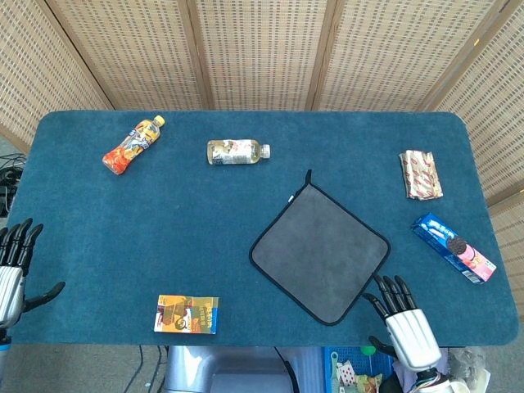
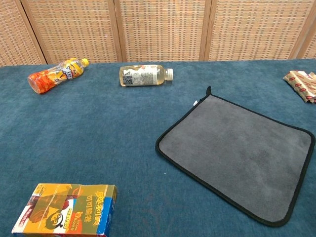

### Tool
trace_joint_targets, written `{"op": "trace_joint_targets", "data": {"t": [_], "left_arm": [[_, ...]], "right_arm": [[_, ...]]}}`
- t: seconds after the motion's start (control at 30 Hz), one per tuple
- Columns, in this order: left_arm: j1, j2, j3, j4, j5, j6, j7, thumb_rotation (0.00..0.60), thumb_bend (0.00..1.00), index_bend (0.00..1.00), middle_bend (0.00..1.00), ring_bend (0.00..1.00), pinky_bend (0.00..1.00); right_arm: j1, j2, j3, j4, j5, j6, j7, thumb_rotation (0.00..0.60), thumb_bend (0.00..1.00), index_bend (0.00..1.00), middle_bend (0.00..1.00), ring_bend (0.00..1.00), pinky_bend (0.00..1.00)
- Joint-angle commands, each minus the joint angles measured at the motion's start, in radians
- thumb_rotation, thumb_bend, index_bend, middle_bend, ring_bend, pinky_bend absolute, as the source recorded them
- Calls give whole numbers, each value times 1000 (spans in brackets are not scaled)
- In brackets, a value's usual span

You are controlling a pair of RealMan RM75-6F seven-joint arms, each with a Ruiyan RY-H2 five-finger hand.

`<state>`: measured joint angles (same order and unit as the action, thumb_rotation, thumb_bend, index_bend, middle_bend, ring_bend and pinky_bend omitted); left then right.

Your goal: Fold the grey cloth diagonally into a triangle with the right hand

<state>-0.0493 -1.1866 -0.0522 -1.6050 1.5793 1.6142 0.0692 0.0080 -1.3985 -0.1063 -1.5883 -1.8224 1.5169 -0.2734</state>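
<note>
**Right hand open beside the flat grey cloth**

The right hand [image 1: 407,329] sits at the table's near edge, fingers spread and holding nothing, its fingertips just beside the near corner of the grey cloth [image 1: 320,251]. The cloth lies flat and unfolded, diamond-wise, on the blue table [image 1: 188,221], black-edged with a small loop at its far corner. The left hand [image 1: 11,274] rests open at the left edge, well apart.

Farther out lie a blue biscuit pack [image 1: 453,246], a striped wrapper [image 1: 420,174], a pale bottle [image 1: 237,151], an orange bottle [image 1: 133,145] and a yellow box [image 1: 187,314].
</note>
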Motion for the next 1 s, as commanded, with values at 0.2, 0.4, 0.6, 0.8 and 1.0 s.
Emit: {"op": "trace_joint_targets", "data": {"t": [0.2, 0.4, 0.6, 0.8, 1.0], "left_arm": [[-1, -1, 0, 1, 0, -2, 1, 600, 153, 0, 0, 0, 0], [-2, -2, 0, 3, -1, -4, -1, 600, 153, 0, 0, 0, 0], [-4, -5, 1, 6, -2, -9, 4, 600, 153, 0, 0, 0, 0], [-7, -9, 1, 7, -5, -16, 11, 600, 153, 0, 0, 0, 0], [-8, -10, 2, 7, -3, -17, 16, 600, 152, 0, 0, 0, 0]], "right_arm": [[21, -53, -2, -7, 10, -59, -36, 600, 0, 240, 0, 0, 0], [38, -105, 6, 9, 33, -104, -54, 600, 0, 240, 0, 0, 0], [54, -133, 24, 28, 67, -138, -58, 600, 0, 216, 0, 0, 0], [65, -147, 30, 40, 83, -152, -52, 600, 0, 79, 0, 0, 0], [69, -159, 25, 50, 92, -163, -49, 600, 0, 63, 0, 0, 0]]}}
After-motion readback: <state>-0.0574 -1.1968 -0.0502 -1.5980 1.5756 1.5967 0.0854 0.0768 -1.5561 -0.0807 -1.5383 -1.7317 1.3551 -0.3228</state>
